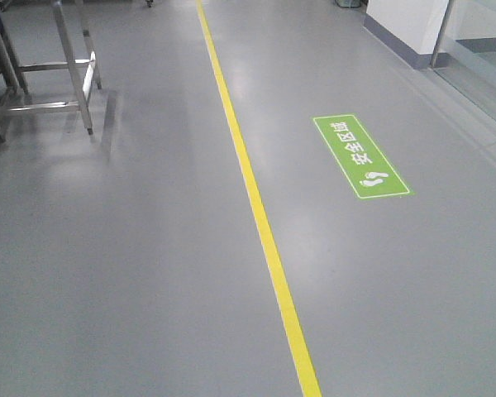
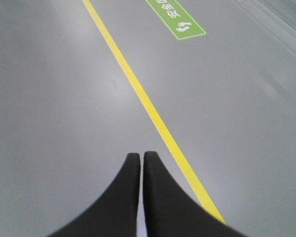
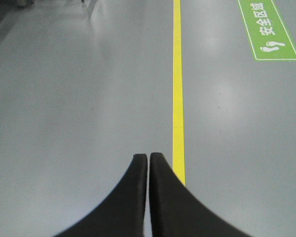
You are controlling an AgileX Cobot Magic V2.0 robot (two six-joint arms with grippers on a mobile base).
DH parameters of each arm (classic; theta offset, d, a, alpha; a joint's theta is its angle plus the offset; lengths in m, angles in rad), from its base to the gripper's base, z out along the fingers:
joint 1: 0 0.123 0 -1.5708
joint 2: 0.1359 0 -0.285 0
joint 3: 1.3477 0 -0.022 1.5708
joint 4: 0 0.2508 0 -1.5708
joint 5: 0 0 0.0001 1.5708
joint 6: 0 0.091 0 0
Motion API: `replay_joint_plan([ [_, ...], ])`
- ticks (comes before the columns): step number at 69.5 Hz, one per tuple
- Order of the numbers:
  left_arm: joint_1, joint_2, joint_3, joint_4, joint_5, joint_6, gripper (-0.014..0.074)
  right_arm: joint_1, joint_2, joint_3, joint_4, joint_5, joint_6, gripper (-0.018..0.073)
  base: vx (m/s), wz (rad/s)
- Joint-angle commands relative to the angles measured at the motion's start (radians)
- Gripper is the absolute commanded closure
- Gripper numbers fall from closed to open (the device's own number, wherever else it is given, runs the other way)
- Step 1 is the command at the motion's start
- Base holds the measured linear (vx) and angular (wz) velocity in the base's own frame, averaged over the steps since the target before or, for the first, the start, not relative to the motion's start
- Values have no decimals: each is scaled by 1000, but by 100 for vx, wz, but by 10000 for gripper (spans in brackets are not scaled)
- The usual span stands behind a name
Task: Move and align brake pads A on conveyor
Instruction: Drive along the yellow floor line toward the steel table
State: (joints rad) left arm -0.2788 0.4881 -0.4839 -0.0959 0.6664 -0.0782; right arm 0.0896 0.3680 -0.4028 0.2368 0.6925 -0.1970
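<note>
Grey floor [image 1: 132, 273] is filling every view; steel legs [image 1: 69, 50] are being cropped far left. Left fingers [image 2: 118, 197] and right fingers [image 3: 126, 197] are pressing together, empty.

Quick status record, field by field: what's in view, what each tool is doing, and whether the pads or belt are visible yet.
surroundings: grey floor, yellow line, green floor sign, steel frame legs at far left
left tool: shut, empty, over the floor, left of the line
right tool: shut, empty, just left of the line
brake pads: not in any view
conveyor: not in any view
</note>
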Motion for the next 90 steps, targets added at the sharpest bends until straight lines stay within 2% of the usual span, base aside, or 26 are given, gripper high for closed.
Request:
replay_joint_plan([
  [1,-3,6,-28,-7,-58,-3,603,-2,8,-27,4,-61,-10,566,52,-5],
  [90,-3,6,-28,-7,-59,-3,603,-2,8,-27,4,-46,-10,566,57,-1],
])
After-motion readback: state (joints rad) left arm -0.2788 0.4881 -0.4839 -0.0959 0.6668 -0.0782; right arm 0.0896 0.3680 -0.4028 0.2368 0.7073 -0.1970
